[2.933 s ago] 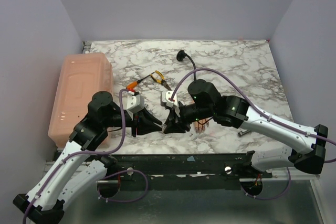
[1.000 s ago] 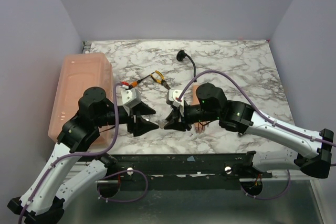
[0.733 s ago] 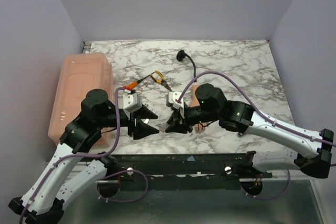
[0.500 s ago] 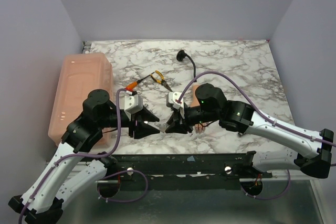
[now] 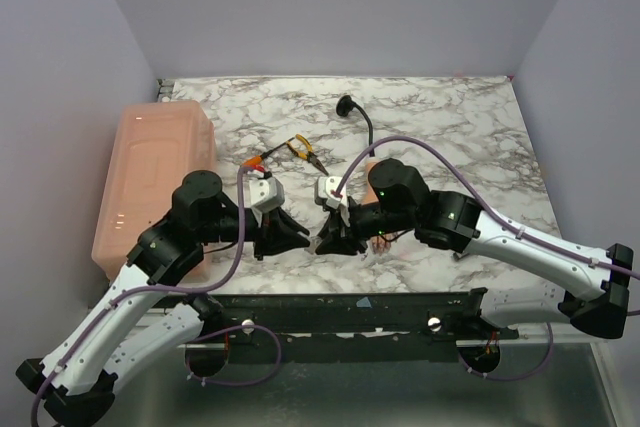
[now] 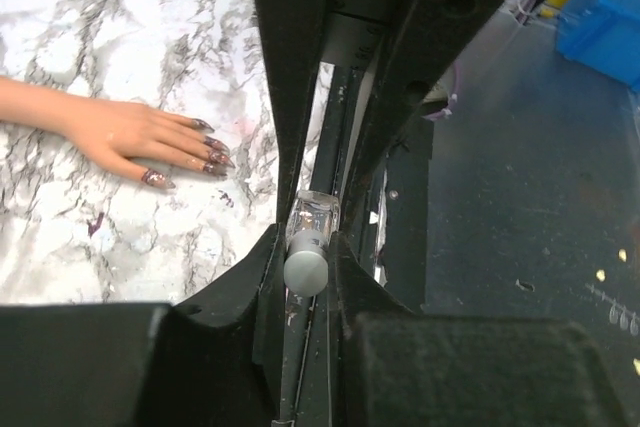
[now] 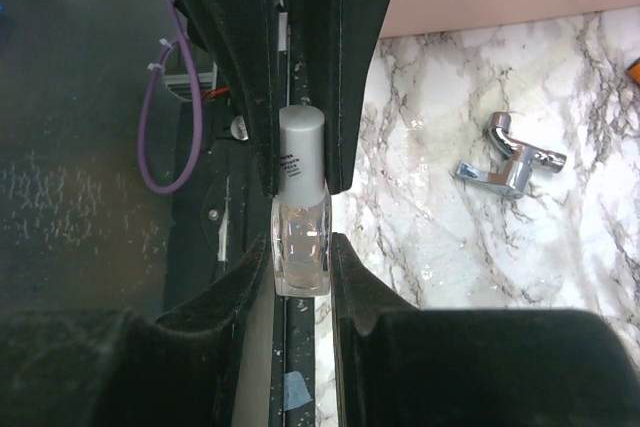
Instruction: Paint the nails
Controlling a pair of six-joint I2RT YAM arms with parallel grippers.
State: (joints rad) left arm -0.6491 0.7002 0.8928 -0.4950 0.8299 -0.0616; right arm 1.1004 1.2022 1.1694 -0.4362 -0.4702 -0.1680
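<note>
The flesh-coloured mannequin hand (image 6: 120,132) lies flat on the marble table, its dark purplish nails (image 6: 213,159) pointing to the near edge. In the top view its fingers (image 5: 381,239) and part of its wrist show on either side of the right arm. My right gripper (image 7: 300,252) is shut on the clear glass nail polish bottle (image 7: 301,245), held level above the table's near edge. My left gripper (image 6: 305,247) faces it and is shut on the bottle's grey cap (image 6: 305,269). The two grippers meet tip to tip in the top view, left (image 5: 296,237) and right (image 5: 322,239).
A pink plastic bin (image 5: 150,182) stands at the left. Yellow-handled pliers (image 5: 300,147) and an orange-handled tool (image 5: 256,159) lie behind the grippers. A black corded object (image 5: 347,105) sits at the back. A chrome metal fitting (image 7: 510,162) lies on the marble.
My left gripper has moved right, from a small gap away, onto the bottle's cap, and its fingers have closed on it. The right gripper has held the bottle nearly still.
</note>
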